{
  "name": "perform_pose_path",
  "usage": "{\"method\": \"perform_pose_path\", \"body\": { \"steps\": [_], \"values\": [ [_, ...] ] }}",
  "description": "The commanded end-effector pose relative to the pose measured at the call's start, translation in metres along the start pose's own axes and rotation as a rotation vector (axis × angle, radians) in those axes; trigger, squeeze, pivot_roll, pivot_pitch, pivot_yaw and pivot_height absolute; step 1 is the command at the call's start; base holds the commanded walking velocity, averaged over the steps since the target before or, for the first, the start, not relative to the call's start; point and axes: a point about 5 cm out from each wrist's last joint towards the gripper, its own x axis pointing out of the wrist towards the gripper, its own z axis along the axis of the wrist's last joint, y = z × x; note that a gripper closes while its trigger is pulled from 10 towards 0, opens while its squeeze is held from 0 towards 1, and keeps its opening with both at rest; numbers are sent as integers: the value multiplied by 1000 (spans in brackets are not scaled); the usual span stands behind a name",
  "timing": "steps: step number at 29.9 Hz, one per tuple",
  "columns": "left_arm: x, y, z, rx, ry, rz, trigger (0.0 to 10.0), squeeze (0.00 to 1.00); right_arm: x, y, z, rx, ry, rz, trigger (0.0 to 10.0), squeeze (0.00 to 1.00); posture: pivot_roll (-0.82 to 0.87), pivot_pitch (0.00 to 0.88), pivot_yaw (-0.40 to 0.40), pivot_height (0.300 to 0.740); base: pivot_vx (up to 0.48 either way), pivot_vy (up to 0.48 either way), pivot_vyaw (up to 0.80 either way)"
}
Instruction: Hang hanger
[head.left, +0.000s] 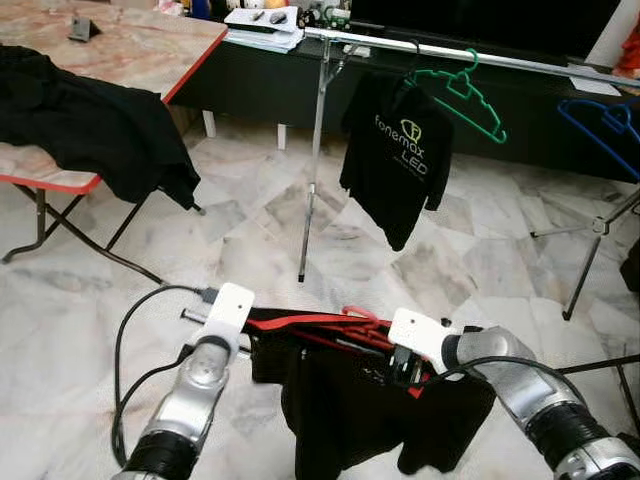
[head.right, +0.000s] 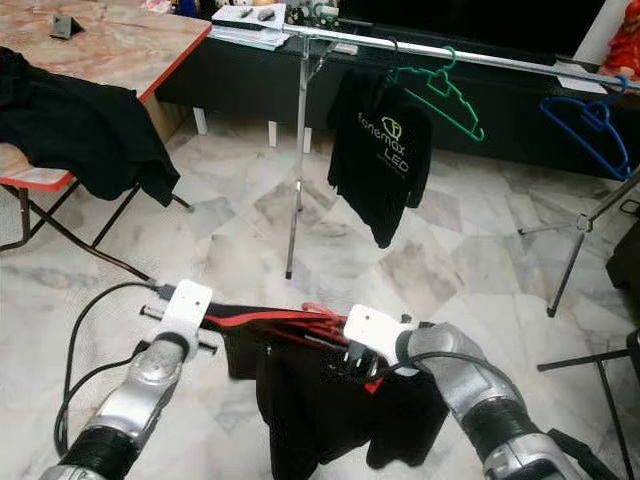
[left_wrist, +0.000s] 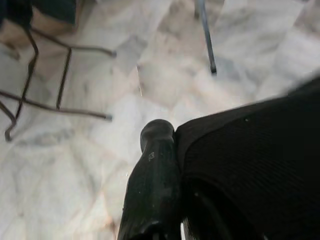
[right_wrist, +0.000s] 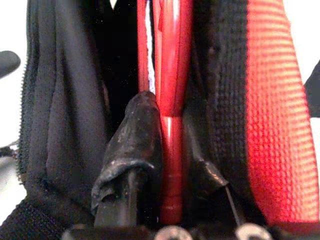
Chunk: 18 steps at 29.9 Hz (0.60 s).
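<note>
You stand on a marble floor (head.left: 250, 250) before a metal rail (head.left: 480, 55); your right gripper (right_wrist: 167, 165) clamps the red hanger (head.left: 330, 322), your left gripper's (left_wrist: 165, 170) finger state I cannot tell.

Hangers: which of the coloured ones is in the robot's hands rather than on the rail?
The red hanger, carrying a black garment, held by the right hand. The green hanger and blue hanger hang empty on the rail.

table (head.left: 150, 60) w/ black cloth (head.left: 90, 125) | green hanger (head.left: 465, 95) | blue hanger (head.left: 605, 125)
</note>
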Motion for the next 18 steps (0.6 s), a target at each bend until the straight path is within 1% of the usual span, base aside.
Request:
{"method": "perform_pose_path", "body": {
  "steps": [1,3,4,6,7,8,9,11,13,14,16,18],
  "values": [
    [-4,21,-27,-21,121,51,0,0,-17,-13,-13,74,-6,-26,10000,0,22,181,-124,740,0,0,0],
    [-5,21,-32,-42,140,47,0,0,-20,-10,-14,48,-4,31,10000,0,22,182,-125,740,0,0,0],
    [-5,21,-32,-42,140,47,0,0,-20,-10,-14,48,-4,31,10000,0,22,182,-125,740,0,0,0],
    [-5,19,-33,-48,140,33,0,0,-23,-4,-22,-1,38,113,10000,0,24,181,-126,740,0,0,0],
    [-5,19,-33,-48,140,33,0,0,-23,-4,-22,-1,38,113,10000,0,24,181,-126,740,0,0,0],
    [-5,18,-31,-61,125,30,0,0,-26,2,-25,-25,44,192,10000,0,24,181,-126,740,0,0,0],
    [-4,17,-29,-71,111,30,0,0,-29,5,-27,-52,45,238,10000,0,24,181,-126,740,0,0,0],
    [-3,18,-26,-75,95,42,0,0,-30,5,-28,-61,56,235,10000,0,24,181,-126,740,0,0,0],
    [-3,18,-24,-81,82,47,0,0,-30,1,-30,-77,80,203,10000,0,24,181,-126,740,0,0,0],
    [-2,18,-25,-81,93,42,0,0,-29,-3,-31,-79,82,169,10000,0,22,175,-124,740,0,0,0],
    [-2,18,-27,-82,108,39,0,0,-30,-4,-29,-65,69,157,10000,0,23,173,-122,740,0,0,0],
    [-3,16,-37,-100,165,13,0,0,-33,-9,-22,-35,-6,142,10000,0,21,169,-120,740,0,0,0]
  ]
}}
